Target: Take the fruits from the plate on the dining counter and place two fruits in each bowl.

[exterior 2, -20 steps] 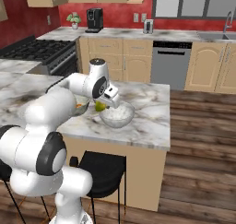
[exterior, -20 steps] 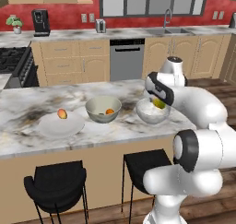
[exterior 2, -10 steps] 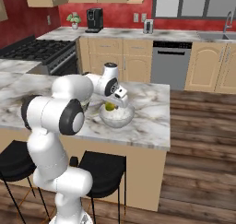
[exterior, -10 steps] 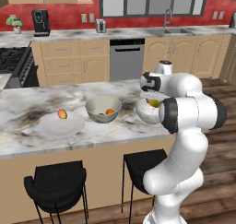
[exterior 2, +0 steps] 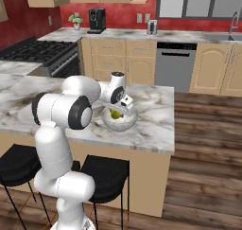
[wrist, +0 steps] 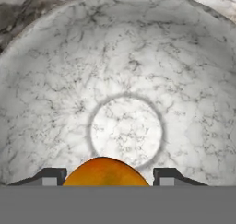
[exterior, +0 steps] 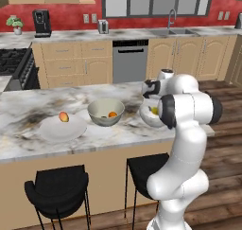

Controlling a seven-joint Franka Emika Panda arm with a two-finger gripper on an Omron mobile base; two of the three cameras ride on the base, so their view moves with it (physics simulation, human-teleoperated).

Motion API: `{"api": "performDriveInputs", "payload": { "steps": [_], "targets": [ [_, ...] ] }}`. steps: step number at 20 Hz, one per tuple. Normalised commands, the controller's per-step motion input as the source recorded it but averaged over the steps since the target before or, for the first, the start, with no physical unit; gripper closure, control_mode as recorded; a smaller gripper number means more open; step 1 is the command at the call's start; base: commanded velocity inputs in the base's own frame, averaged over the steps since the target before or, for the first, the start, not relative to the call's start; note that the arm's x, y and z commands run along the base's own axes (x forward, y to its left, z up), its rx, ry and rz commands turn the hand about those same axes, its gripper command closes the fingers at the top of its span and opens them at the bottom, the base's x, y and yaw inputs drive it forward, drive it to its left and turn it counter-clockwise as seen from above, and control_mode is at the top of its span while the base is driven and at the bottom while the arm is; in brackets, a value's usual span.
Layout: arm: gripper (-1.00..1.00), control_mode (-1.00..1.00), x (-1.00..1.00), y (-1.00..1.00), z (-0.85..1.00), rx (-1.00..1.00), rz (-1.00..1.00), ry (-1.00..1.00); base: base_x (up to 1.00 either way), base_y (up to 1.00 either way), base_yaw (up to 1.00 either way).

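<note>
Gripper (wrist: 108,174) is clamped on a yellow-green fruit (wrist: 105,171), which looks orange from the hand cam; I'm holding it right over the speckled bowl (wrist: 55,71) so it lands at the centre. Bowl directly beneath is empty. Farther along the dining counter (exterior: 28,115): grey-green bowl (exterior: 106,112) with an orange fruit (exterior: 112,114), then the plate (exterior: 61,128) with the peach fruit (exterior: 63,116).
</note>
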Motion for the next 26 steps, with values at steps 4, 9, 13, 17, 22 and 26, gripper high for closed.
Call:
{"api": "performDriveInputs", "payload": {
  "steps": [4, 9, 13, 17, 22, 26],
  "targets": [
    [1.00, -1.00, 0.04, -0.02, -0.26, 0.00, 0.00, 0.00, 0.00, 0.00, 0.00],
    [-1.00, -1.00, 0.00, -0.02, -0.22, 0.00, 0.00, 0.00, 0.00, 0.00, 0.00],
    [-1.00, -1.00, 0.00, 0.00, 0.00, 0.00, 0.00, 0.02, 0.00, 0.00, 0.00],
    [-1.00, -1.00, 0.00, 0.00, 0.00, 0.00, 0.00, 0.00, 0.00, 0.00, 0.00],
    [-1.00, -1.00, -0.28, -0.02, 0.34, 0.00, 0.00, 0.00, 0.00, 0.00, 0.00],
    [-1.00, -1.00, -0.85, 0.11, 1.00, 0.00, 0.08, 0.01, 0.00, 0.00, 0.00]
  ]
}}
